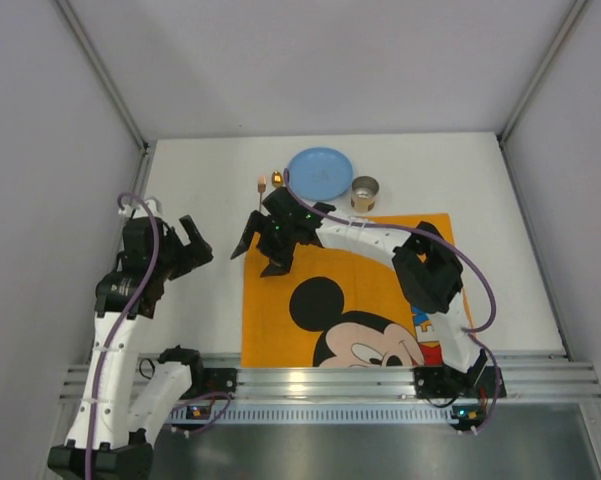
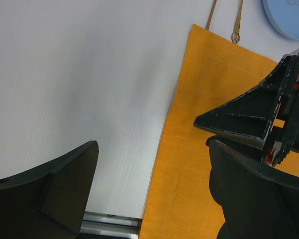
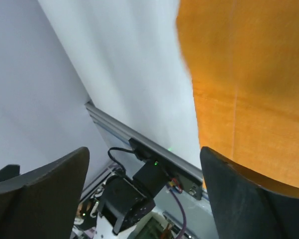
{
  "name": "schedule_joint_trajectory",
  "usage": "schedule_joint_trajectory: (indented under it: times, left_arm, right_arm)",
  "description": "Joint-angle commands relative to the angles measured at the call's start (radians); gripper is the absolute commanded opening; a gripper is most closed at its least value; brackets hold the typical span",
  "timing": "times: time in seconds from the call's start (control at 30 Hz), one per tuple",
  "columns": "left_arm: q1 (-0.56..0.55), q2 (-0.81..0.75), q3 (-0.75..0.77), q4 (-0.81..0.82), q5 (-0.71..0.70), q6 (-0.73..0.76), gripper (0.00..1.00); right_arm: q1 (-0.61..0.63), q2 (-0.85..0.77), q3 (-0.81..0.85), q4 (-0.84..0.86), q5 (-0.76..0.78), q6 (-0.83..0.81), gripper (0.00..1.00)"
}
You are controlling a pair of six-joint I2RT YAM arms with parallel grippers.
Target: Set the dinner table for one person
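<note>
The dinner table is a large white top; an orange Mickey Mouse placemat lies on its near middle. Beyond the mat sit a blue plate, a small round tin cup and two copper-coloured pieces of cutlery. My right gripper hangs open over the mat's far left corner, nothing between its fingers. My left gripper stands open above bare table left of the mat, also empty. In the left wrist view the mat's left edge, the cutlery and the plate show.
Grey walls close in the table on three sides. An aluminium rail with the arm bases runs along the near edge. The right arm's elbow hangs over the mat's right part. The left arm's base shows in the right wrist view.
</note>
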Motion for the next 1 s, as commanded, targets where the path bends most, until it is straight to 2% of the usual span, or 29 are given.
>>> schedule_joint_trajectory:
  times: [0.0,0.17,0.27,0.37,0.43,0.5,0.67,0.73,0.83,0.97]
  left_arm:
    - [-0.002,0.048,0.025,0.059,-0.012,0.015,0.98]
    - [-0.002,0.242,0.091,0.215,0.023,0.024,0.98]
    - [-0.008,0.362,0.166,0.311,0.06,0.045,0.96]
    - [-0.051,0.554,0.268,0.361,0.06,0.089,0.95]
    - [-0.085,0.709,0.369,0.368,0.028,0.122,0.87]
    - [-0.128,0.861,0.442,0.369,0.017,0.163,0.85]
    - [-0.18,1.14,0.713,0.334,-0.019,0.188,0.74]
    - [-0.182,1.248,0.813,0.306,-0.025,0.18,0.73]
    - [-0.183,1.333,0.907,0.279,-0.028,0.179,0.72]
    - [-0.191,1.45,0.98,0.247,-0.034,0.183,0.68]
  right_arm:
    - [0.031,-0.008,0.068,0.012,-0.067,-0.03,1.0]
    - [0.006,-0.105,0.065,-0.077,-0.065,-0.204,1.0]
    - [-0.018,-0.201,0.053,-0.187,-0.004,-0.358,1.0]
    - [-0.07,-0.327,-0.034,-0.286,0.094,-0.47,1.0]
    - [-0.135,-0.422,-0.135,-0.297,0.117,-0.526,1.0]
    - [-0.21,-0.479,-0.237,-0.295,0.117,-0.562,1.0]
    - [-0.354,-0.634,-0.407,-0.306,0.128,-0.646,1.0]
    - [-0.403,-0.666,-0.432,-0.306,0.122,-0.675,1.0]
    - [-0.454,-0.675,-0.458,-0.309,0.094,-0.692,1.0]
    - [-0.495,-0.657,-0.466,-0.307,0.064,-0.691,1.0]
